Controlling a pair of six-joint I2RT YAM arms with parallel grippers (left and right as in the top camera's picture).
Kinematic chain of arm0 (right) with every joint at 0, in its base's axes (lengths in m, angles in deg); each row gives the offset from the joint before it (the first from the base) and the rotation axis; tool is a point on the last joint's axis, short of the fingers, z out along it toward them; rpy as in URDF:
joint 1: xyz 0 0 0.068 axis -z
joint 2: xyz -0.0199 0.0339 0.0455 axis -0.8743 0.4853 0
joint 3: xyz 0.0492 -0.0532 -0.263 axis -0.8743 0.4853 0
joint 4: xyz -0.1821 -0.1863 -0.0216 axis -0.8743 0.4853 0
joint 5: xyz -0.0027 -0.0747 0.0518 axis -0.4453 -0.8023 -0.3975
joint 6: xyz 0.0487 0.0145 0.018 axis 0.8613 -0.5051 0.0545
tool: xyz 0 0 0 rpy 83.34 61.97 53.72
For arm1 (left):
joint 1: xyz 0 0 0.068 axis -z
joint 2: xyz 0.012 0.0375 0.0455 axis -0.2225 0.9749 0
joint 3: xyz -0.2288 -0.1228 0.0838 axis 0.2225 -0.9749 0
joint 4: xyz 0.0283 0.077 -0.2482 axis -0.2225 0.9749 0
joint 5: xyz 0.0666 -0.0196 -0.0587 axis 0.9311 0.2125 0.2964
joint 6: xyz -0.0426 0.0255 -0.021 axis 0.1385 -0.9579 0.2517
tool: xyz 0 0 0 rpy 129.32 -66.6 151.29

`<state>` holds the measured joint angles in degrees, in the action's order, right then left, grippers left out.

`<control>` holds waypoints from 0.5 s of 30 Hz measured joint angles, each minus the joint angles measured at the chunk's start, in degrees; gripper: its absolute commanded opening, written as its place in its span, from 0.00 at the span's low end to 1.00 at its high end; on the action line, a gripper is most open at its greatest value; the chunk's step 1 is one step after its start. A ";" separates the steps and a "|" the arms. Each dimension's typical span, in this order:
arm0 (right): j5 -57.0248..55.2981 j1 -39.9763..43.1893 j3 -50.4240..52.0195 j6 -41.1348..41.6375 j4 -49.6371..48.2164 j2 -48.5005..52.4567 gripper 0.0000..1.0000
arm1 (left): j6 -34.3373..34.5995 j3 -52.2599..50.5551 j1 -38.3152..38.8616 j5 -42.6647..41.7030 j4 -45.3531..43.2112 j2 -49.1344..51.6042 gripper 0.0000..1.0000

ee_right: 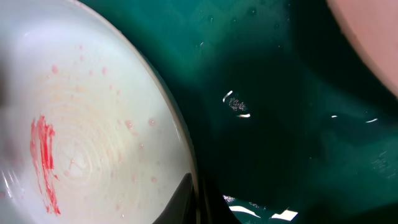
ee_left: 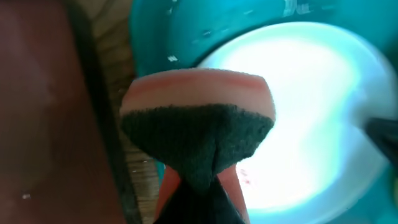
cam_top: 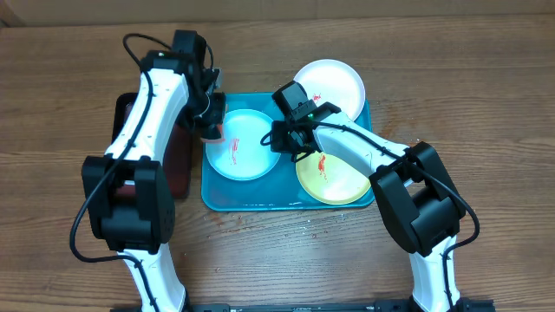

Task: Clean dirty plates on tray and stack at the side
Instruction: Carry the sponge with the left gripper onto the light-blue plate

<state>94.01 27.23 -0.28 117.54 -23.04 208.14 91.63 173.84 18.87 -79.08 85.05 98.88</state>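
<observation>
1. Light-blue plate (cam_top: 236,147), red-smeared, lies at the tray's (cam_top: 260,196) 9 o'clock. The white plate (cam_top: 334,82) overhangs the rim at 1, and the yellow-green plate (cam_top: 340,180) sits at 4.
2. Left gripper (cam_top: 212,127) pinches a sponge (ee_left: 198,118) at that plate's 10 o'clock rim.
3. Right gripper (cam_top: 293,139) sits at its 3 o'clock rim; I cannot tell whether it is clamped.
4. Risk: if unbraced, the plate may skid under scrubbing and strike its neighbours.

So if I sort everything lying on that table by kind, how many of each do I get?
Plates: 3 (light blue plate, white plate, yellow-green plate)
Trays: 2 (turquoise tray, dark red tray)
Sponges: 1 (pink sponge)
Total: 6
</observation>
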 measured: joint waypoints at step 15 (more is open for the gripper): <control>0.11 0.00 0.00 -0.02 0.04 0.00 0.04 | 3.34 -12.83 5.05 2.01 -12.02 0.00 0.04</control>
<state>94.12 27.23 -0.28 117.52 -22.99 208.14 94.97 161.01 23.92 -77.07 73.03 98.88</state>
